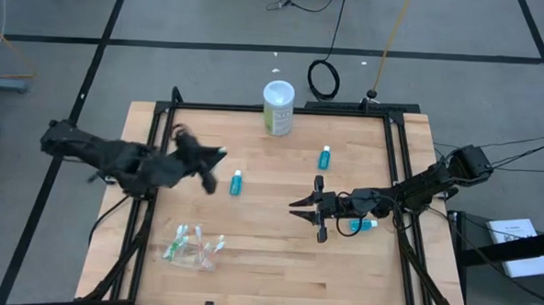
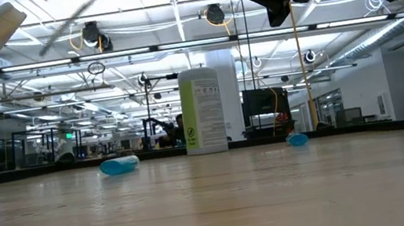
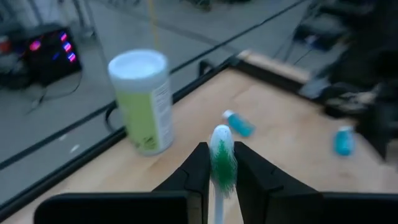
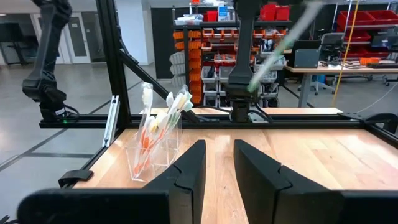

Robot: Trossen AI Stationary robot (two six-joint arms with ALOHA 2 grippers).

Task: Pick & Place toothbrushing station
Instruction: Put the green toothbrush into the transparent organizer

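My left gripper is raised over the table's left half, shut on a white toothbrush with green bristles. In the right wrist view the toothbrush shows as a slanting blurred streak. A clear cup stands near the front left with several toothbrushes leaning in it. Three teal tubes lie on the wood: one beside the left gripper, one farther right, one under the right arm. My right gripper hovers right of centre, open with nothing between its fingers. My left gripper pinches the toothbrush between its two fingers, which lie along it. The bristled head shows between the fingertips and reaches past them. The toothbrush is lifted clear of the table. Its handle runs back between the fingers, out of sight.
A tall white-and-green canister stands at the far edge near the middle. A black frame borders the wooden table. Bare wood lies along the front centre.
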